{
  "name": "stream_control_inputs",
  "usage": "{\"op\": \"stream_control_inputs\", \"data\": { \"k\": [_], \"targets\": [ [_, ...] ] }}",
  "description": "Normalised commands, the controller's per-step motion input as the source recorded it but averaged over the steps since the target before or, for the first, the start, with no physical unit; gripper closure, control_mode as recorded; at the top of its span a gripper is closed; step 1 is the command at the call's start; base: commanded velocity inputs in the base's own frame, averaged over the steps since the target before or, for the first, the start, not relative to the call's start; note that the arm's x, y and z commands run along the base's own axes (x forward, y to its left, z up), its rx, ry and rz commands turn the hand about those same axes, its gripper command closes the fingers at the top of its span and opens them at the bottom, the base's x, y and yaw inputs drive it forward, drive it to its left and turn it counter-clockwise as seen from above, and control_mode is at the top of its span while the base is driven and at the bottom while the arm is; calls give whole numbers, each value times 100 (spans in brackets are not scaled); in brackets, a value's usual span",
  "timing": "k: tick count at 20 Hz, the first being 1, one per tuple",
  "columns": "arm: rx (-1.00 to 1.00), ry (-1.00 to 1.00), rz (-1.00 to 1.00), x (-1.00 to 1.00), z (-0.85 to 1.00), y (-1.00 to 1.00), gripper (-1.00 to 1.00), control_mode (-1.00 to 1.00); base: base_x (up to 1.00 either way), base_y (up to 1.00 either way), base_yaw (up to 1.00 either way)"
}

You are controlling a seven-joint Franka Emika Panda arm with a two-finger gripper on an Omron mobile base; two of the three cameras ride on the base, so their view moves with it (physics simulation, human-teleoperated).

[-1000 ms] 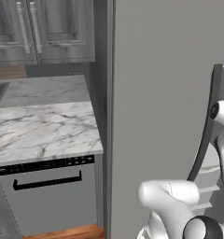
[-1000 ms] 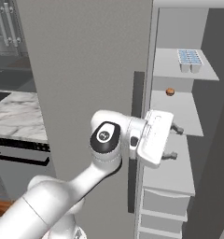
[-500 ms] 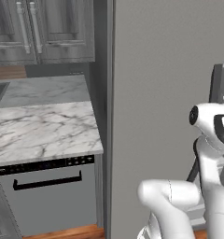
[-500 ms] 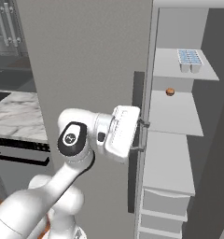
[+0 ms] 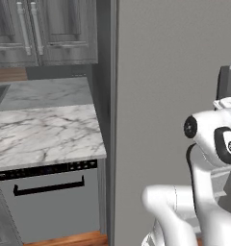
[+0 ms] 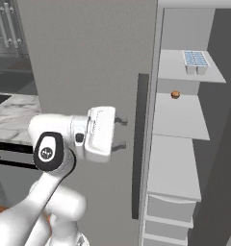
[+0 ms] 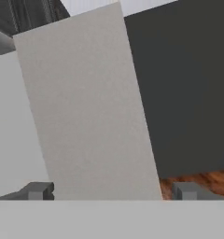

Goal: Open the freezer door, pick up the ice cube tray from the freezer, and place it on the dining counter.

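Marble counter (image 5: pixel 45 132), grey cabinets (image 5: pixel 45 31), wood floor (image 7: pixel 198 179).

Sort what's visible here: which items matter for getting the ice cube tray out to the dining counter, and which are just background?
Job items:
freezer door, swung open
ice cube tray, on the top freezer shelf
gripper, open, empty, near the door's dark handle

Just lying about:
small orange item on the second shelf
marble counter with appliance front
upper cabinets
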Motion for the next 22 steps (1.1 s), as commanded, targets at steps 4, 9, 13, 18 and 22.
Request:
{"op": "stream_control_inputs", "data": {
  "k": [4, 9, 13, 18, 22],
  "targets": [
    [0, 14, 24, -8, 17, 48, -100, -100, 0, 0, 0],
    [0, 11, 26, -14, 3, 53, -100, -100, 0, 0, 0],
    [1, 8, 25, -11, 1, 54, -100, -100, 0, 0, 0],
    [4, 9, 22, -16, 15, 40, -100, -100, 0, 0, 0],
    [2, 9, 20, -28, 13, 30, -100, -100, 0, 0, 0]
  ]
}}
